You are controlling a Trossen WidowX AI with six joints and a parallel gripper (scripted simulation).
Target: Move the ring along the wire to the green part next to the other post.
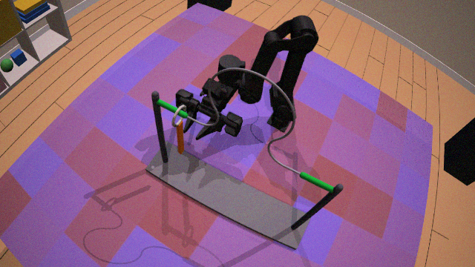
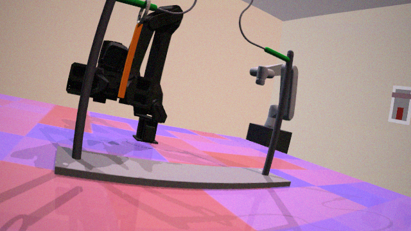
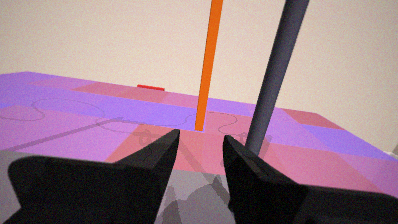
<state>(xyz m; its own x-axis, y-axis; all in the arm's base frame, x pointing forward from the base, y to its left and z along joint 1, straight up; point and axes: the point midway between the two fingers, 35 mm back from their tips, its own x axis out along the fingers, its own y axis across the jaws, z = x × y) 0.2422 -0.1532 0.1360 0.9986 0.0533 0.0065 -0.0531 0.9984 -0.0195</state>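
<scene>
Looking steeply down on the gripper (image 1: 191, 135) (image 2: 110, 92) (image 3: 202, 134) from above its front, facing it from low beyond the board (image 1: 223, 196) (image 2: 173, 174) (image 3: 190, 187) in the exterior, peering closest from just behind its fingers in the wrist, and sharing handle (image 1: 180, 138) (image 2: 130, 62) (image 3: 207, 70) and post (image 1: 159, 130) (image 2: 89, 77) (image 3: 277, 75) throughout.

The ring (image 1: 174, 119) (image 2: 140, 17) looks like smooth metal. The floor (image 1: 450, 208) seems wooden — planked; the gripper (image 1: 194, 134) (image 3: 201, 137), matt black — perhaps plastic.
</scene>
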